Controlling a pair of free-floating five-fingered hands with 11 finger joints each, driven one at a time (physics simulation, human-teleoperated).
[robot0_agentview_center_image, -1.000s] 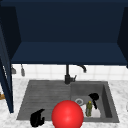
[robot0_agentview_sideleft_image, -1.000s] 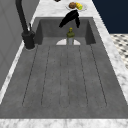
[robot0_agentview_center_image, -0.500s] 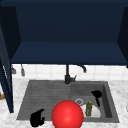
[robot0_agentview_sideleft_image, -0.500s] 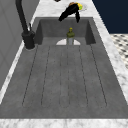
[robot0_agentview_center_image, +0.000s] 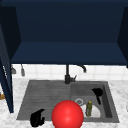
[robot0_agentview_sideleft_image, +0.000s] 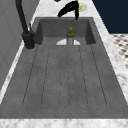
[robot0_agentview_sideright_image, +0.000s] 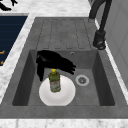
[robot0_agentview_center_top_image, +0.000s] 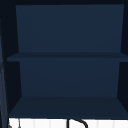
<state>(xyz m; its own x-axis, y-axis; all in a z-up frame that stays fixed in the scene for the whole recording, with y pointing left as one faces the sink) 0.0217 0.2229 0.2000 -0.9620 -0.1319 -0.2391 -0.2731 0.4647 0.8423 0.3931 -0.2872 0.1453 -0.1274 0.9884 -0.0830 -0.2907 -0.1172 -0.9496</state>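
Observation:
My right hand (robot0_agentview_center_image: 97, 93) hovers over the sink basin (robot0_agentview_center_image: 107, 100), open, fingers straight and holding nothing. In the right side view this hand (robot0_agentview_sideright_image: 53, 62) hangs just behind and above a small green bottle (robot0_agentview_sideright_image: 54, 81), apart from it. The bottle (robot0_agentview_center_image: 89, 108) stands upright on a white plate (robot0_agentview_sideright_image: 60, 96) on the basin floor. My left hand (robot0_agentview_center_image: 37, 118) floats at the draining board's front left corner, fingers relaxed, holding nothing. A red ball (robot0_agentview_center_image: 67, 115) shows at the sink's front edge.
A black faucet (robot0_agentview_center_image: 67, 75) rises behind the sink, by the ribbed draining board (robot0_agentview_sideleft_image: 62, 75). The drain (robot0_agentview_sideright_image: 82, 80) lies left of the plate. An open dark blue wall cabinet (robot0_agentview_center_top_image: 67, 56) hangs overhead. A yellow item (robot0_agentview_sideleft_image: 80, 6) sits on the far counter.

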